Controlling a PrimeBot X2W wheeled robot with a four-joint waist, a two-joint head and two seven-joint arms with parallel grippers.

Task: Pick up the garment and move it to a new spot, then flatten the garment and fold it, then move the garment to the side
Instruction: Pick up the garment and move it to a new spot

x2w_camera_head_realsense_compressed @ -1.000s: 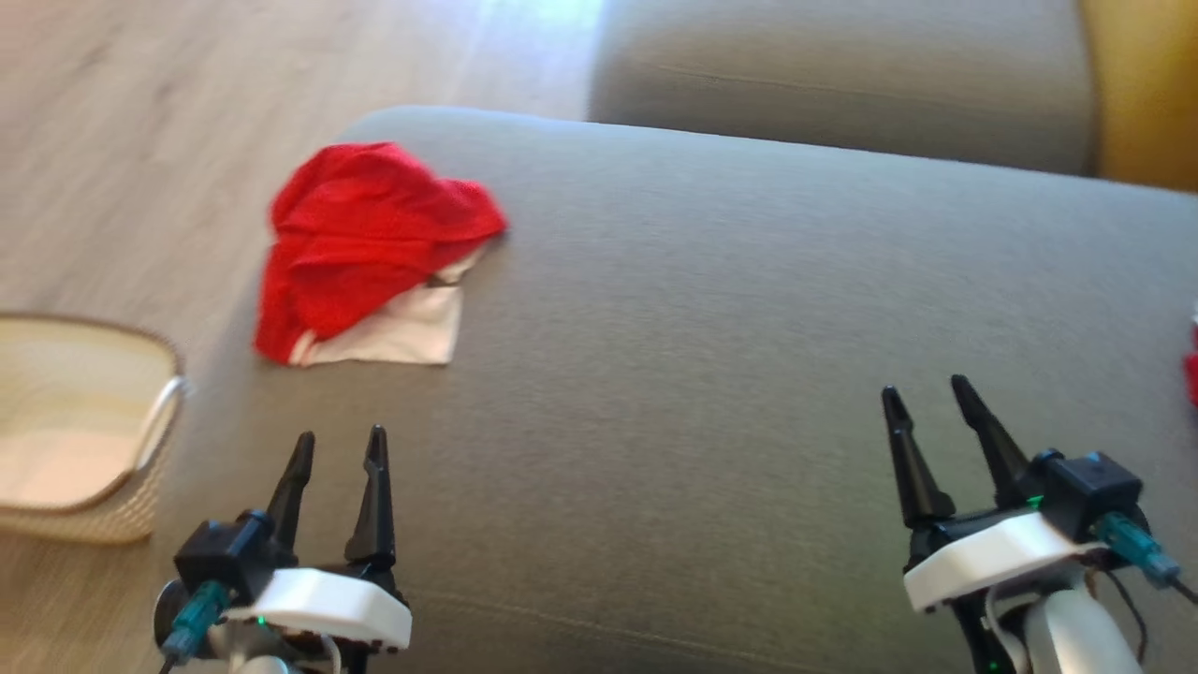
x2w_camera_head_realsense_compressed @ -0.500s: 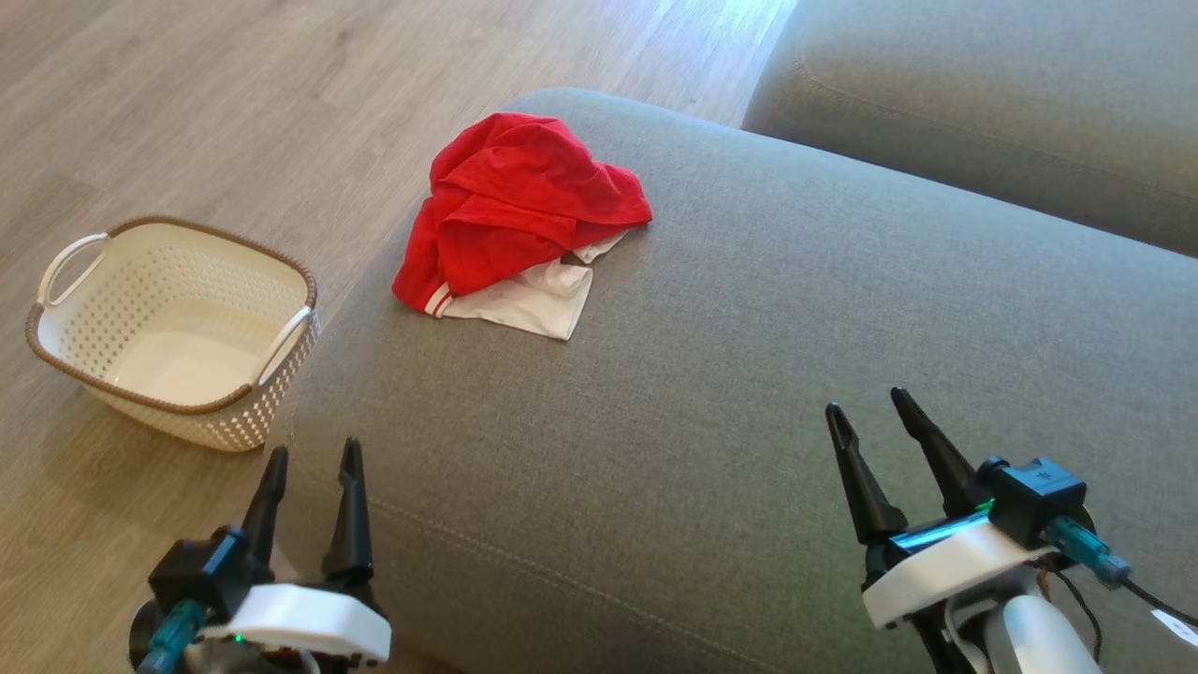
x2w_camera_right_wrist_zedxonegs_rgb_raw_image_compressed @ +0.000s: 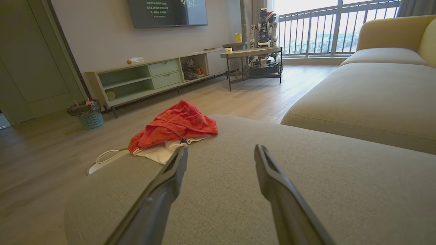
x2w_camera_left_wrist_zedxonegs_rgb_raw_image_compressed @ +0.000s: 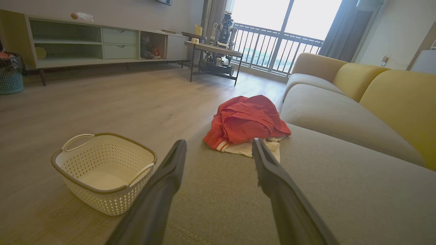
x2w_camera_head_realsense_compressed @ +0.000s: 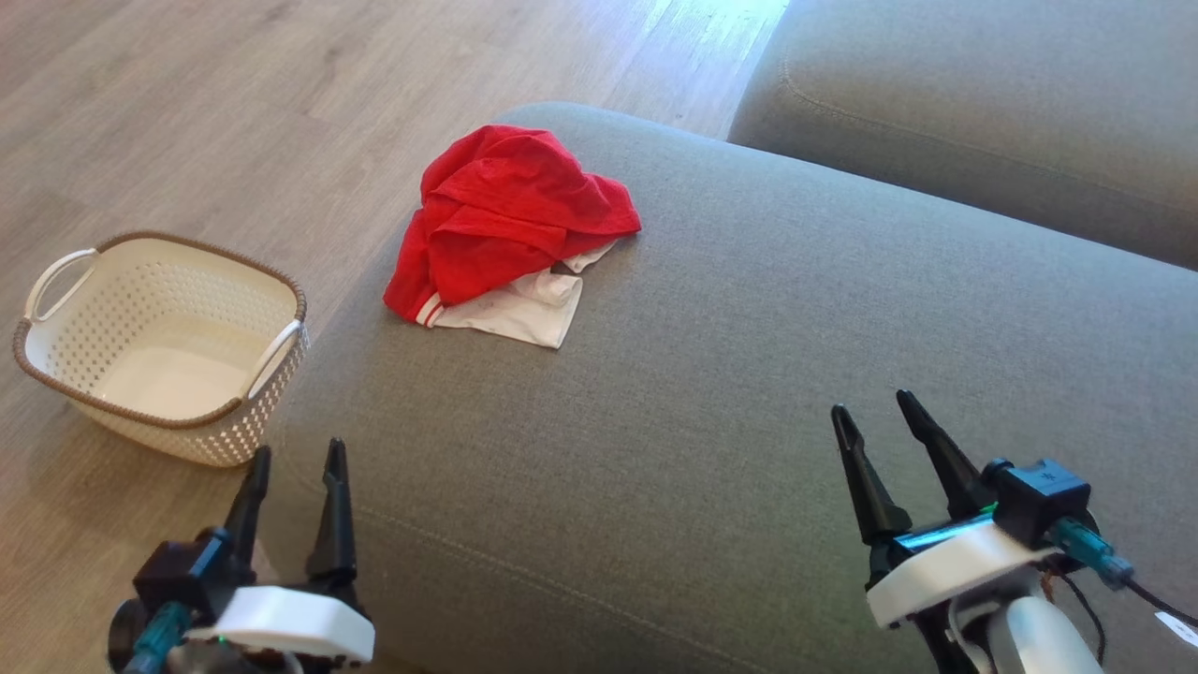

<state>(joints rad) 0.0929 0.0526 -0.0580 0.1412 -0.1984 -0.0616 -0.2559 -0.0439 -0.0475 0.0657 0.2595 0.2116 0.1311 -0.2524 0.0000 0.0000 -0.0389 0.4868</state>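
Note:
A crumpled red and white garment lies near the far left corner of the grey sofa cushion. It shows ahead in the left wrist view as the garment and to the left in the right wrist view. My left gripper hovers open at the cushion's near left edge, well short of the garment. My right gripper stands open over the cushion's near right part, far from the cloth. Both hold nothing.
A white perforated basket with a brown rim stands on the wooden floor left of the sofa. A second sofa cushion lies beyond. A low shelf unit, a side table and a small bin stand across the room.
The head camera has swung left and down, bringing the whole basket and floor into view. Both grippers stay open; the garment lies as before.

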